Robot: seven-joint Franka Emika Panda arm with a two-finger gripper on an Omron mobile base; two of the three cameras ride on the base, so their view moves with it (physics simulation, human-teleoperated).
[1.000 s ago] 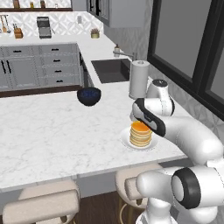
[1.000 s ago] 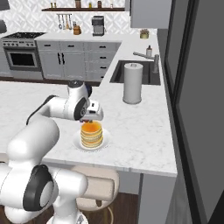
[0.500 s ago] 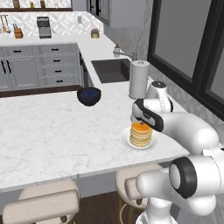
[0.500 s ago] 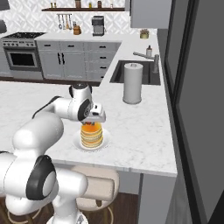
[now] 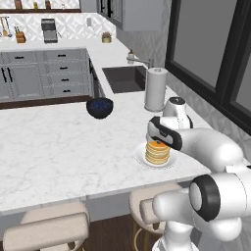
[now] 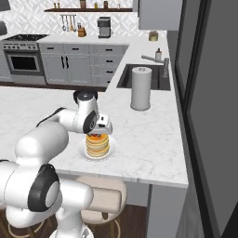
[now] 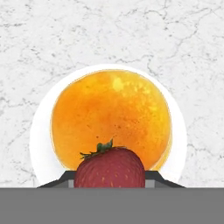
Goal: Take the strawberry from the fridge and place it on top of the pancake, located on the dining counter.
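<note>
**Gripper poised over the stack, berry in its grasp**

Gripper [image 7: 109,186] pinches the strawberry [image 7: 109,168] between its fingers, red fruit with green leaves directly above the pancake [image 7: 111,118] — golden stack on its white plate [image 7: 39,131], which sits on the dining counter [image 5: 59,147]. Going left to right on the counter in the left base view: dark blue bowl [image 5: 100,107], contents impossible to tell, then the pancake plate under the hand, paper towel roll [image 5: 155,89] behind. Since a second ago the hand has shifted only slightly over the stack; bowl, roll and plate haven't budged.
</note>
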